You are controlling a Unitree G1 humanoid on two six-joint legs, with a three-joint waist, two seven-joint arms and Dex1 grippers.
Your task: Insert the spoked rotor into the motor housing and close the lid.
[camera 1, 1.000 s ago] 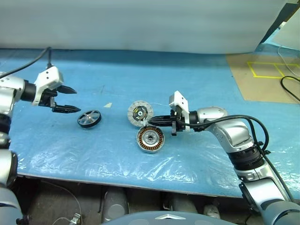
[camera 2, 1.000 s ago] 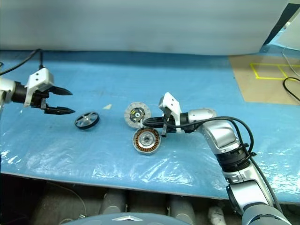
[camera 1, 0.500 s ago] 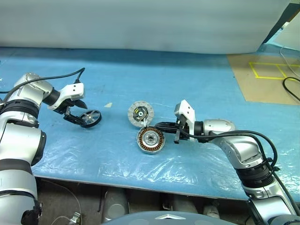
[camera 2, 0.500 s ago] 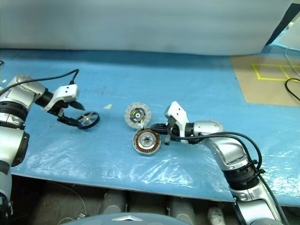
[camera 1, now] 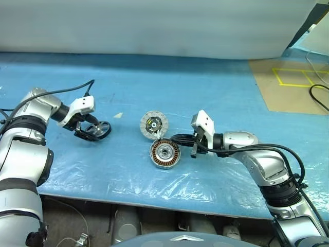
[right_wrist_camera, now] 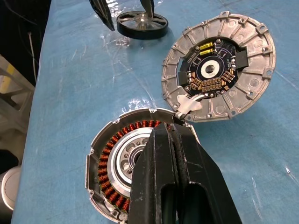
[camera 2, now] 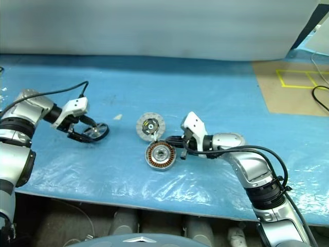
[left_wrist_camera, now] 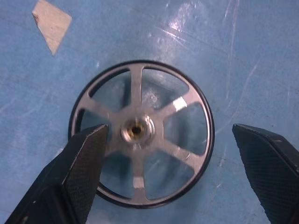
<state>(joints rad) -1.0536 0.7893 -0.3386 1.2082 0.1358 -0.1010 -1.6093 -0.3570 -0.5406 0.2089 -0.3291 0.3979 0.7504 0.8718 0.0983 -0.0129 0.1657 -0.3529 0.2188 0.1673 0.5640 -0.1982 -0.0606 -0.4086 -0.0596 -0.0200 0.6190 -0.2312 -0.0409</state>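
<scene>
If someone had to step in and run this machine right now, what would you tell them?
Left gripper: open, its fingers either side of the spoked rotor, not yet closed on it. The rotor lies flat on the blue table cover.
Right gripper: shut, holding nothing, at the edge of the motor housing.
The housing sits open, copper windings showing, nothing inside. The lid is tilted open just behind it, inner face showing; the two seem joined at the edge.
Done: nothing inserted yet.
Left: grasp the rotor, carry it over, seat it in the housing, close the lid.
</scene>
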